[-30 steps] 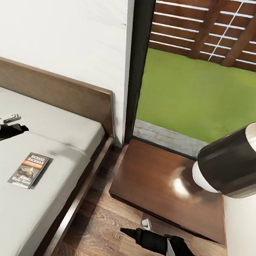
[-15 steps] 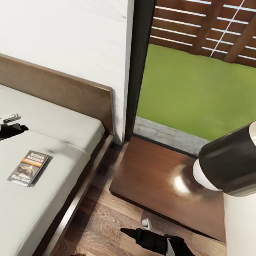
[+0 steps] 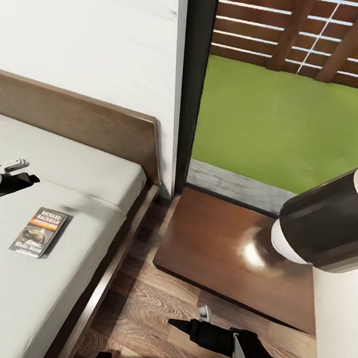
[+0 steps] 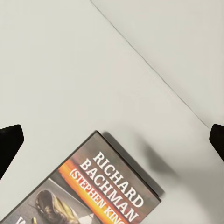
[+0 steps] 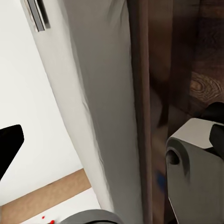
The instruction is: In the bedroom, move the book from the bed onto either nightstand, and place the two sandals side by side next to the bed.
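A thin dark paperback book (image 3: 39,232) with an orange band is lying flat on the smooth pale bed (image 3: 1,292), beside the released left pincer (image 3: 20,172). A glossy brown nightstand (image 3: 210,248) is standing nearby. The right pincer (image 3: 185,326) is not clenched.

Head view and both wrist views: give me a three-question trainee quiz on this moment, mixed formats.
1. True or false: the thin dark paperback book with the orange band lies flat on the pale grey-white mattress of the bed.
2. Multiple choice: the black-shaded lamp with the round white base stands on A) the bed, B) the glossy dark-brown nightstand, C) the wood-plank floor.
3. Fill in: the left gripper, above the mattress, has its fingers ____.

Key: 1 true; 2 B; 3 open, touching nothing.
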